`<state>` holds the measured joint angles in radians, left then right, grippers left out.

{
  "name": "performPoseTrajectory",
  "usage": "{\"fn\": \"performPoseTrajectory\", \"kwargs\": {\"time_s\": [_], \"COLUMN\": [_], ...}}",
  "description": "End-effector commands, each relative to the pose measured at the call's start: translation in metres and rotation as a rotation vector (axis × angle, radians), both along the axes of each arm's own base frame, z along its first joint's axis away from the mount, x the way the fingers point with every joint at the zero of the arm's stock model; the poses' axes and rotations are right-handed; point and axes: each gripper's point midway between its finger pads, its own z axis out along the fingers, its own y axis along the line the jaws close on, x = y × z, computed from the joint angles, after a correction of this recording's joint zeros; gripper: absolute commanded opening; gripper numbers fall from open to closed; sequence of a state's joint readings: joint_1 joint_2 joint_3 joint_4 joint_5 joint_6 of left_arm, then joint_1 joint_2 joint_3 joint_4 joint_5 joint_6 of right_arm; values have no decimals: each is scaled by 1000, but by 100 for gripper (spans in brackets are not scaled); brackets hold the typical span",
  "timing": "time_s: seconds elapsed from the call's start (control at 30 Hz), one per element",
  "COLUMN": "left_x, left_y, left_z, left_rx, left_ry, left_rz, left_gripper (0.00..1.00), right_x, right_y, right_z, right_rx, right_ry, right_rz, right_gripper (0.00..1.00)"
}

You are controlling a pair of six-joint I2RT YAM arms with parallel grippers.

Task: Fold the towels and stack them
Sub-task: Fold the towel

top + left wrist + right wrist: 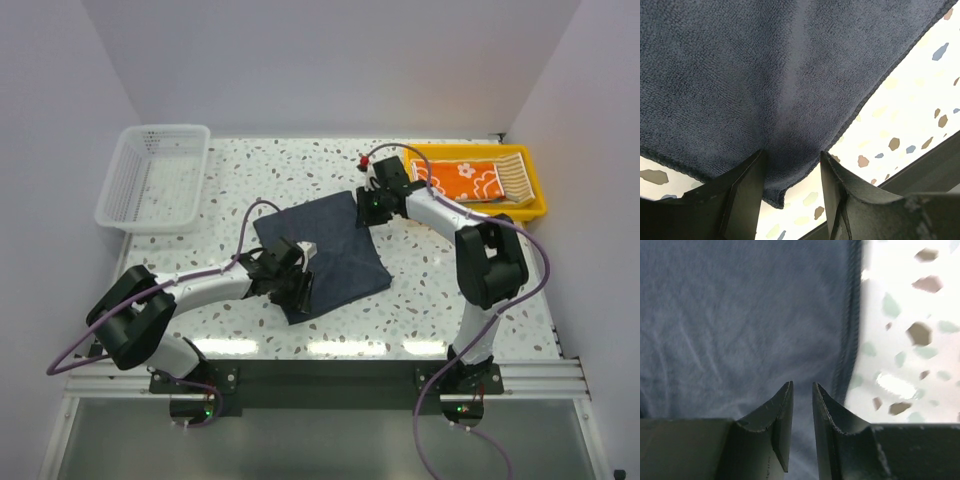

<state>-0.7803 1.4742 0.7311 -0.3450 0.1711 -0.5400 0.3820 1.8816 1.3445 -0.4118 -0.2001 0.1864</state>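
Observation:
A plain dark blue-grey towel lies flat and spread on the speckled table. My left gripper sits low at its near corner. In the left wrist view the left gripper is open, and the towel corner lies between the fingers with a gap on each side. My right gripper is at the towel's far right corner. In its wrist view the right gripper hovers over the cloth beside the hem, with the jaws a narrow slit apart and nothing pinched. An orange flower-print towel and a striped towel lie in the tray.
A yellow plastic tray stands at the back right, just beyond the right gripper. A white mesh basket stands at the back left. Purple cables loop off both arms. The table's near edge runs close to the left gripper.

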Motion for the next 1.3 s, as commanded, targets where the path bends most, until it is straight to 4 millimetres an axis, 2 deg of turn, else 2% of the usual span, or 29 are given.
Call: {"fn": "performPoseTrajectory", "kwargs": {"time_s": [0.0, 0.13, 0.37, 0.53, 0.63, 0.7, 0.8, 0.9, 0.93, 1.03, 1.13, 1.2, 1.27], "left_x": [-7, -13, -26, -30, -24, -19, -1, 21, 24, 35, 44, 48, 51], "left_y": [12, 18, 27, 34, 30, 26, 12, -5, -7, -7, 6, 12, 23], "left_z": [-10, -15, -23, -25, -18, -11, 15, 53, 60, 78, 76, 69, 53], "left_rx": [70, 81, 93, 102, 86, 75, 23, -38, -48, -57, -2, 21, 61], "left_ry": [35, 49, 85, 82, 56, 34, -35, -123, -141, -190, -228, -227, -225], "left_rz": [17, 19, 14, 34, 35, 29, 29, 43, 46, 76, 140, 182, 225], "left_gripper": [53, 53, 54, 56, 59, 63, 71, 82, 84, 84, 80, 74, 66], "right_x": [-26, -40, -40, -42, -41, -35, -36, -51, -62, -92, -121, -139, -148], "right_y": [-1, -10, -44, -70, -63, -54, -47, -46, -44, -36, -31, -33, -31], "right_z": [-9, -26, -54, -57, -40, -16, 16, 28, 29, 26, 12, -4, -13], "right_rx": [-2, -24, -106, -154, -110, -65, -31, -55, -72, -105, -150, -170, -183], "right_ry": [59, 107, 153, 156, 131, 82, 29, 25, 42, 70, 108, 152, 163], "right_rz": [-31, -67, -173, -258, -217, -167, -119, -81, -66, -19, 5, -5, -17], "right_gripper": [26, 25, 24, 23, 25, 30, 33, 34, 34, 32, 31, 31, 30]}}
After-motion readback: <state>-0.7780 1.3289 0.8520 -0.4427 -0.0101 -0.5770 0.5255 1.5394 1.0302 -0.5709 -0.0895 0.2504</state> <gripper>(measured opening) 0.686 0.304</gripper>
